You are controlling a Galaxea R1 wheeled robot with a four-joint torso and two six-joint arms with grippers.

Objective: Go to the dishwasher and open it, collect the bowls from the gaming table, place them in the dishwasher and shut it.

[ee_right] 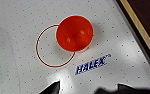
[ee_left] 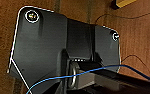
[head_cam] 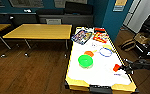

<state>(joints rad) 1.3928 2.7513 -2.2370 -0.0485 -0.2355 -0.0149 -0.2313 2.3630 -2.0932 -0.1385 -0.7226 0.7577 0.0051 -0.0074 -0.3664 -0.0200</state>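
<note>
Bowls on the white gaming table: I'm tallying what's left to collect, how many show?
3: a green bowl mid-table, an orange bowl just beyond it, and a red bowl near the right edge by the right gripper. Clutter may hide others.

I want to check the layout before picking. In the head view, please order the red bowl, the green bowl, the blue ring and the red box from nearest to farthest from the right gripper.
From the right gripper:
1. Red bowl, right beside it, near the gaming table's right edge.
2. Blue ring, farther up the table.
3. Green bowl, mid-table, toward the left.
4. Red box, at the far end.
</note>
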